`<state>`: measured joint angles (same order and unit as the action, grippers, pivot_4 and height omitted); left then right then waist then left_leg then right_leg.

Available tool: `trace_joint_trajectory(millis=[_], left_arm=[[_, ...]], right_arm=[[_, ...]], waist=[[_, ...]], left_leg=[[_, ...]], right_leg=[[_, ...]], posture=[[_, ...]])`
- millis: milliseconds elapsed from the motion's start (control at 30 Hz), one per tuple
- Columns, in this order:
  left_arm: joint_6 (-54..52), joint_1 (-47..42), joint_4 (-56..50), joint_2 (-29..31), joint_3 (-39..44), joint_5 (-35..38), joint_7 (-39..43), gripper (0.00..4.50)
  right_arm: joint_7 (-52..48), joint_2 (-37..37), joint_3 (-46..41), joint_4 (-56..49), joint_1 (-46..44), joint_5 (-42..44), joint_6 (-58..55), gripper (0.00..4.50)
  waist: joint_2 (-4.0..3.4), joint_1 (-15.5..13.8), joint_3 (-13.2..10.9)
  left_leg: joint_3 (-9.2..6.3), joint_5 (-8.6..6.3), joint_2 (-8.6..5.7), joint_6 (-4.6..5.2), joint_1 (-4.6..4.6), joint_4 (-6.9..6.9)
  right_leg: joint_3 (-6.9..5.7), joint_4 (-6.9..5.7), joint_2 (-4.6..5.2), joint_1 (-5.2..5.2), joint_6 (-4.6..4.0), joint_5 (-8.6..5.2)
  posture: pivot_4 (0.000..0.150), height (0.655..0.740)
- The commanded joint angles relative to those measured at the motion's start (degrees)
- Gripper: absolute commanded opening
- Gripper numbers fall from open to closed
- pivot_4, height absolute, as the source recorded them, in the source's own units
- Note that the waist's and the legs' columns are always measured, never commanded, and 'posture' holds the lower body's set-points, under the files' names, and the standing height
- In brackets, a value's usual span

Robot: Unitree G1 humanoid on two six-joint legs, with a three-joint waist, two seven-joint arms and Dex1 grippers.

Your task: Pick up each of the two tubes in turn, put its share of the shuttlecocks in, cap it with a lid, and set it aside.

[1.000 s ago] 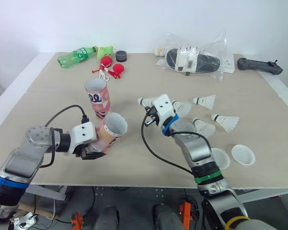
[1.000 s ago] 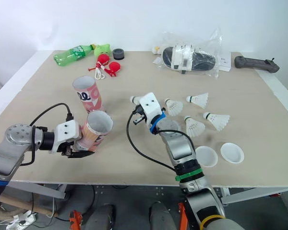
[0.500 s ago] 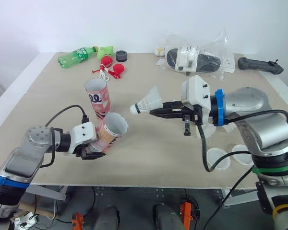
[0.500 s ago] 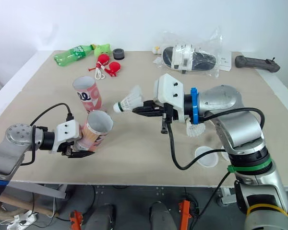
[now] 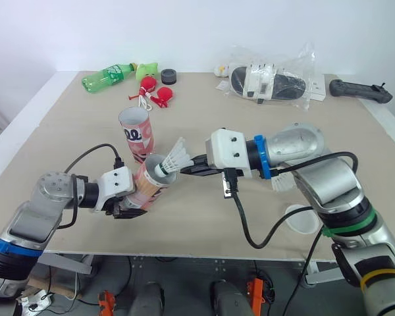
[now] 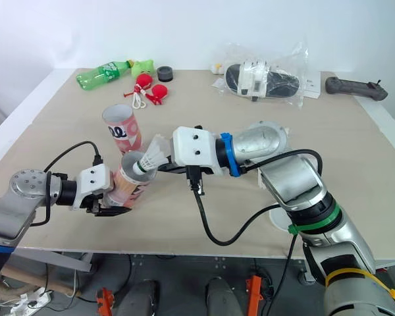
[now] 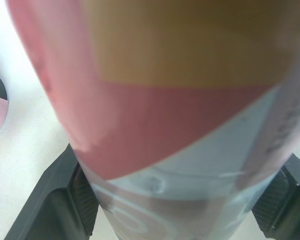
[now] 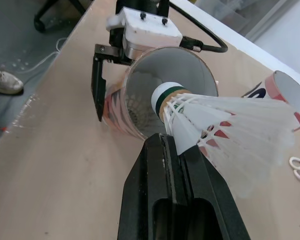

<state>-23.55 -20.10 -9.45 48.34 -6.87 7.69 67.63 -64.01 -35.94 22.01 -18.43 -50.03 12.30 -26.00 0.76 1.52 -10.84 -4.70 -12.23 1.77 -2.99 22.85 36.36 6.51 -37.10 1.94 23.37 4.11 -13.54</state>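
Tube point(image 5: 150, 181), near left: clamped low down by left gripper point(image 5: 133, 209), tilted with its mouth facing right to receive; shuttlecock point(image 5: 173, 159) pinched in right gripper point(image 5: 192, 168), cork-first at that mouth, judged ready for insertion; second tube point(image 5: 136, 133) upright just beyond.

The first tube point(image 5: 149, 183), pink and white with an open, white-lined mouth, is tilted and clamped near its base by the left pincer point(image 5: 131, 210). A white feather shuttlecock point(image 5: 174, 158), gripped by the right pincer point(image 5: 188, 168), has its green-banded cork at that mouth. The second tube point(image 5: 136, 133) stands upright and open just behind. A white lid point(image 5: 303, 219) lies flat on the worktop point(image 5: 66, 131), well apart.
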Motion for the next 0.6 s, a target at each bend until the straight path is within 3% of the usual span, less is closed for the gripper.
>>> trace_joint_trajectory(millis=[33,133,200,233,267,367,467,600], left_arm=[[-0.37,0.74,1.14,-1.16,-3.84,-1.06,-0.19,3.25],[-0.48,0.77,1.0,-1.46,-3.85,-1.09,-0.23,3.25],[-0.5,0.73,0.92,-1.65,-3.86,-0.96,-0.06,3.25],[-0.51,0.71,0.86,-1.73,-3.85,-0.91,-0.02,3.25],[-0.56,0.67,0.77,-1.82,-3.88,-0.89,0.02,3.25],[-0.83,0.48,0.33,-2.19,-4.05,-0.79,0.06,3.25],[-1.51,0.29,-0.39,-2.7,-4.08,-0.29,0.16,3.25],[-1.92,-0.53,-0.37,-3.25,-4.41,-0.26,0.8,3.25]], right_arm=[[-0.4,1.11,0.75,-0.76,-0.75,-0.97,0.8,0.1],[0.7,2.78,-0.26,-0.98,-0.48,0.15,-0.78,0.96],[2.14,3.89,-1.91,-1.44,-0.46,1.46,-2.89,1.83],[2.54,4.04,-2.66,-1.84,-0.4,2.02,-3.86,2.47],[3.4,4.15,-3.74,-2.37,-0.15,2.63,-5.17,2.74],[5.65,3.86,-8.61,-5.16,1.91,7.23,-10.94,4.35],[9.2,2.91,-17.66,-9.04,6.75,14.26,-19.08,4.46],[16.09,-1.29,-26.65,-13.48,17.34,14.22,-23.75,4.46]], waist=[[0.0,0.0,0.0],[0.0,-0.08,0.0],[0.0,-0.09,0.0],[0.0,-0.12,0.0],[0.0,-0.14,0.0],[0.0,-0.25,0.0],[0.01,-0.47,0.01],[0.03,-0.85,0.02]], left_leg=[[0.0,0.0,0.0,0.0,0.01,0.0],[0.0,0.0,0.0,0.0,0.03,0.0],[0.0,0.0,-0.01,0.0,0.03,0.0],[0.0,0.0,-0.01,0.0,0.03,0.0],[-0.01,0.0,-0.01,0.0,0.03,0.0],[-0.01,0.0,-0.01,0.0,0.04,0.0],[-0.03,0.0,-0.02,0.0,0.12,0.01],[-0.03,0.01,-0.13,0.0,0.36,0.05]], right_leg=[[0.0,0.0,0.0,0.01,0.0,0.0],[-0.01,0.0,0.01,0.0,0.0,-0.01],[-0.01,0.0,0.01,0.0,0.0,-0.01],[-0.01,0.0,0.01,-0.01,0.0,-0.01],[-0.01,0.0,0.01,-0.01,0.0,-0.01],[-0.03,0.0,0.03,-0.02,0.01,-0.01],[-0.09,0.0,0.08,-0.03,0.05,-0.07],[-0.22,0.01,0.28,-0.06,0.2,-0.26]], posture=[[0.15,0.74],[0.15,0.74],[0.15,0.74],[0.15,0.74],[0.15,0.74],[0.15,0.74],[0.15,0.74],[0.15,0.74]])
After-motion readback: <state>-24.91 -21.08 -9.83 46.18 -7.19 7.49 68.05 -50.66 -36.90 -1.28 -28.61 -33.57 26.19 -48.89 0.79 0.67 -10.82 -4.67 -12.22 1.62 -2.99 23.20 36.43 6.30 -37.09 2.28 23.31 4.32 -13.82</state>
